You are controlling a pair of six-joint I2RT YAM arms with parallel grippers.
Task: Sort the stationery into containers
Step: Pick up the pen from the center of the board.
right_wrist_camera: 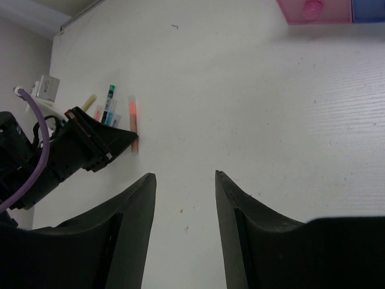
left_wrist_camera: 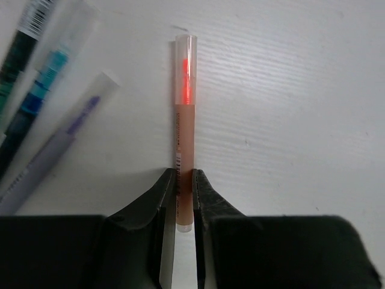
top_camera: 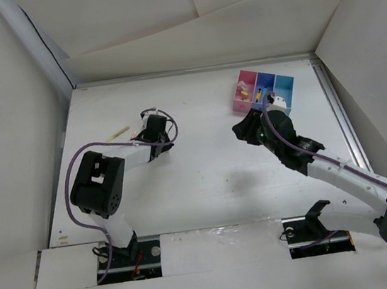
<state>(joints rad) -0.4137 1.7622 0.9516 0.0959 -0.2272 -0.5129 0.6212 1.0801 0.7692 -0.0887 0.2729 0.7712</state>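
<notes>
My left gripper (left_wrist_camera: pixel 183 180) is shut on the lower end of a pinkish-orange pen (left_wrist_camera: pixel 184 114) with a clear cap, at table level. Beside it lie a dark green pen (left_wrist_camera: pixel 18 54), a teal-blue pen (left_wrist_camera: pixel 39 90) and a purple pen (left_wrist_camera: pixel 60 144). In the top view the left gripper (top_camera: pixel 155 132) is left of centre. The pink bin (top_camera: pixel 244 86), dark blue bin (top_camera: pixel 265 89) and light blue bin (top_camera: pixel 283 90) stand in a row at the back right and hold small items. My right gripper (top_camera: pixel 245 128) is open and empty just in front of them; it also shows in the right wrist view (right_wrist_camera: pixel 183 176).
A yellowish pencil (top_camera: pixel 117 134) lies apart, left of the left gripper. The right wrist view shows the pink bin (right_wrist_camera: pixel 313 13) at the top edge and the pen cluster (right_wrist_camera: pixel 110 102) by the left arm. Paper walls ring the table; a metal rail (top_camera: pixel 340 118) runs along its right side.
</notes>
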